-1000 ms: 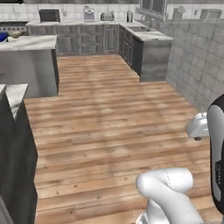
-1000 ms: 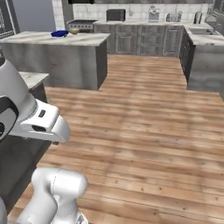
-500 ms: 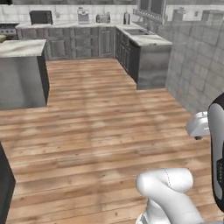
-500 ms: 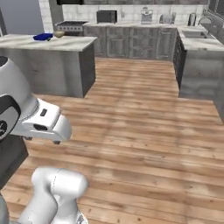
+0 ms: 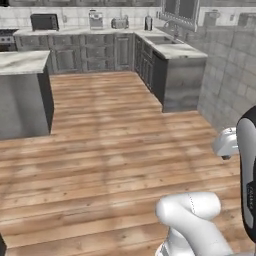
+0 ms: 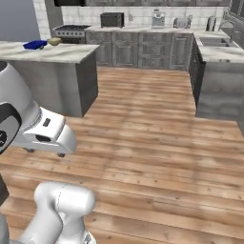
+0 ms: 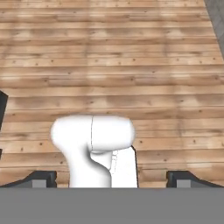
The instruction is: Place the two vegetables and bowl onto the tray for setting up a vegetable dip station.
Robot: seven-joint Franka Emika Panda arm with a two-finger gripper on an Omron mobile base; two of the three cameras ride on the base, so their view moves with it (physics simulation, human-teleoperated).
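A: Gripper [image 7: 112, 178] state?

B: Jaws were spread wide, nothing between them. The two dark tips sat far apart at the bottom of the hand view, pointing down at bare wood floor [image 7: 131, 65].

A: Which step was it on?

B: Looked like transit. Nothing was held and no task item was near the hand. The arm [image 6: 35, 131] was tucked close to the base.

A: Where were the task things?

B: In the right base view the tray [image 6: 34, 45] lay on the island [image 6: 52, 52], far left corner, well apart from the robot. The bowl [image 6: 54, 41] sat just beside it, off the tray. Cucumber and carrot could not be made out.

A: Next move?

B: Probably get the base in alongside the island, then reach for a vegetable or the bowl. Vegetables had to be found first.

A: Clearance?

B: Plenty of open floor in the middle. The island corner stood to the left, and the sink counter [image 5: 182, 52] end jutted out on the right. A stone wall [image 5: 230, 70] ran close along the right side in the left base view.
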